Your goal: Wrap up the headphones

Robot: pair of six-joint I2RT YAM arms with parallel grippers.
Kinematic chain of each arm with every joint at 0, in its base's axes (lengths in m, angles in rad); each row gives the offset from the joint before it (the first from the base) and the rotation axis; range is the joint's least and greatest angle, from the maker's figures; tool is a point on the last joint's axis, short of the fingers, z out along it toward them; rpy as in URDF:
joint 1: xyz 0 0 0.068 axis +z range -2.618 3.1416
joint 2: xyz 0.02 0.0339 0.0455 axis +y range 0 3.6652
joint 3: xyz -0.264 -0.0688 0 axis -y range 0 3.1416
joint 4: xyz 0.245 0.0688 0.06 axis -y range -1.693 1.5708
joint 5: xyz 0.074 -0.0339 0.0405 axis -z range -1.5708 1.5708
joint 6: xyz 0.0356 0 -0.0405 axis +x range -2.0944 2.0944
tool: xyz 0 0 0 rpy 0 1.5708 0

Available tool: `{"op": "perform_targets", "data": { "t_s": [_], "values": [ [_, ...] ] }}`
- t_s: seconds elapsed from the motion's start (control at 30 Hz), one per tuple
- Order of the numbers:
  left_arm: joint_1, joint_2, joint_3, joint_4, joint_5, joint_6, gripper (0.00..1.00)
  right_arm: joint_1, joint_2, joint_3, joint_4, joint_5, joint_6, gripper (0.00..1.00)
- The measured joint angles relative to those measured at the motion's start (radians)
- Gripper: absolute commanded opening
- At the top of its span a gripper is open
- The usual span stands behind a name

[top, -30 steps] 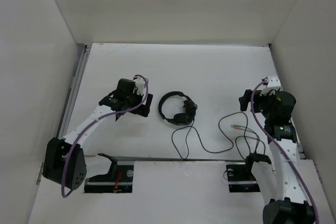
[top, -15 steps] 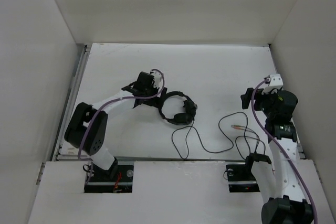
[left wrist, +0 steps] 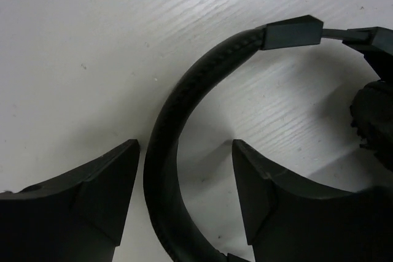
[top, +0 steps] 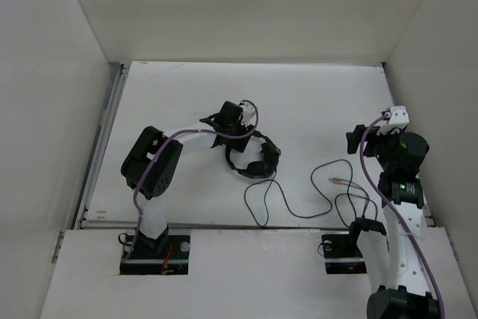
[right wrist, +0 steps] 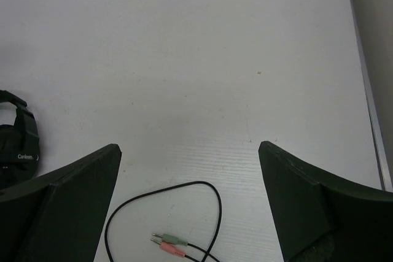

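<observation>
The black headphones lie mid-table, earcups together on their right side. Their thin cable loops toward the near edge and ends in a pink and a green plug. My left gripper is open and low over the headband, one finger on each side of it; the band runs close to the left finger. My right gripper is open and empty at the right, above the table. In its wrist view the gripper looks down on a cable loop, the plugs and an earcup.
White walls enclose the table on the left, back and right. A metal rail runs along the left edge. More cable loops lie beside the right arm's base.
My left arm has swung right from beside the headphones until its open fingers straddle the headband. My right gripper has shifted slightly right. The headphones and cable have not moved.
</observation>
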Motion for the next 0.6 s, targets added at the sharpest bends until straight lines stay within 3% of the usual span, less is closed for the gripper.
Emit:
{"op": "perform_targets", "data": {
  "t_s": [0.2,0.47,0.6],
  "values": [
    [-0.020,0.023,0.013,0.031,-0.005,0.081,0.39,-0.014,-0.016,0.000,0.019,0.000,0.008,1.00],
    [-0.043,0.029,0.006,0.064,0.003,0.174,0.05,-0.014,-0.016,-0.010,0.064,0.000,0.026,1.00],
    [-0.047,0.024,-0.004,0.077,0.009,0.183,0.00,-0.014,-0.015,-0.018,0.076,-0.001,0.034,1.00]
  ]
}}
